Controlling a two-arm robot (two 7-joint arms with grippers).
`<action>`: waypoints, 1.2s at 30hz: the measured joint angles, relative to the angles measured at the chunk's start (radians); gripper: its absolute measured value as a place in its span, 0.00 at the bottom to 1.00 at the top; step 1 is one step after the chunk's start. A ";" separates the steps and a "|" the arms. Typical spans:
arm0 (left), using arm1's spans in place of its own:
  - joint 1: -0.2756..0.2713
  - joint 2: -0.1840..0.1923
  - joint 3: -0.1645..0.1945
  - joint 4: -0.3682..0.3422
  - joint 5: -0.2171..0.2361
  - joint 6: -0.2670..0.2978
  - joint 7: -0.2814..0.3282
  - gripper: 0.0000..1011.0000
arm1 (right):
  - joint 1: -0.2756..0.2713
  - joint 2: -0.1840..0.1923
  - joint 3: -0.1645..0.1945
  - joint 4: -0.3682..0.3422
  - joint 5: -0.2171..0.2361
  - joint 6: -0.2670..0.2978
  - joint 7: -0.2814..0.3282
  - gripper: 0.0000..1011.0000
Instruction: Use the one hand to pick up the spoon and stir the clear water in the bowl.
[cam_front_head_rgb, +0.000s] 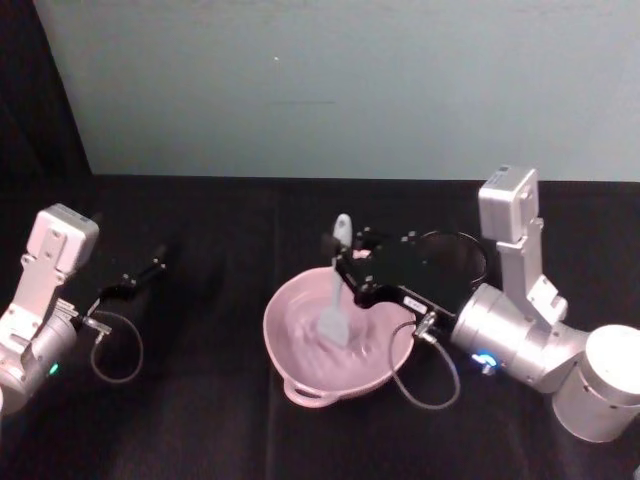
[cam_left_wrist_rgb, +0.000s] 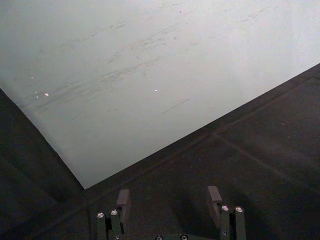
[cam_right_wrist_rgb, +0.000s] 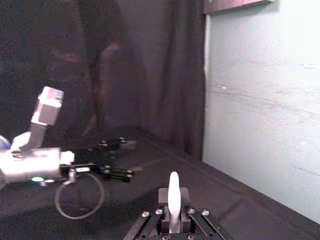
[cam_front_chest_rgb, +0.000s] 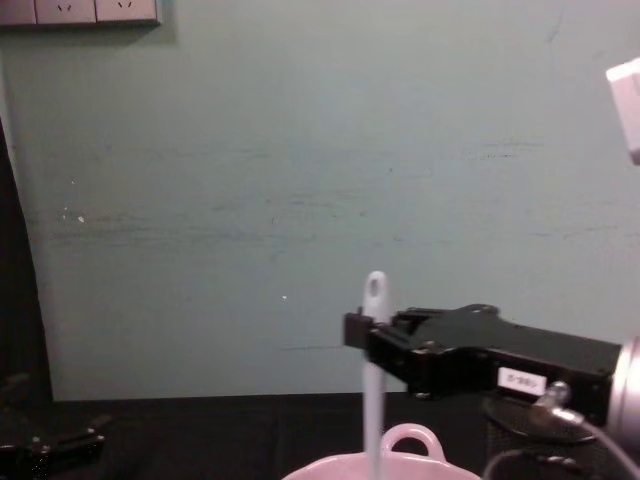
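The pale pink bowl (cam_front_head_rgb: 277, 318) stands at the table's middle, its loop handle facing the front; its rim (cam_front_chest_rgb: 400, 466) shows low in the chest view. The white spoon (cam_front_head_rgb: 334, 318) stands nearly upright, its flat head down in the water and its handle (cam_front_chest_rgb: 374, 340) rising above the rim. My right gripper (cam_front_head_rgb: 341, 263), the black boxy hand, reaches in from the right and is shut on the spoon's handle (cam_right_wrist_rgb: 173, 196) just below the holed end. My left gripper (cam_front_head_rgb: 140, 276) rests at the far left, open (cam_left_wrist_rgb: 169, 200) with nothing between its fingers.
A black wire-mesh cup (cam_front_head_rgb: 455, 252) stands right behind the right gripper, also in the chest view (cam_front_chest_rgb: 530, 420). A loop of cable (cam_front_head_rgb: 118, 350) hangs at the left wrist. The pale wall (cam_front_head_rgb: 350, 80) closes off the table's back.
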 joint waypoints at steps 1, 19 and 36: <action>0.000 0.000 0.000 0.000 0.000 0.000 0.000 0.99 | 0.000 -0.007 -0.007 0.000 0.001 -0.001 0.005 0.12; 0.000 0.000 0.000 0.000 0.000 0.000 0.000 0.99 | 0.058 -0.097 -0.002 0.139 0.084 -0.019 0.014 0.12; 0.000 0.000 0.000 0.000 0.000 0.000 0.000 0.99 | 0.028 -0.042 0.070 0.112 0.075 -0.018 -0.047 0.12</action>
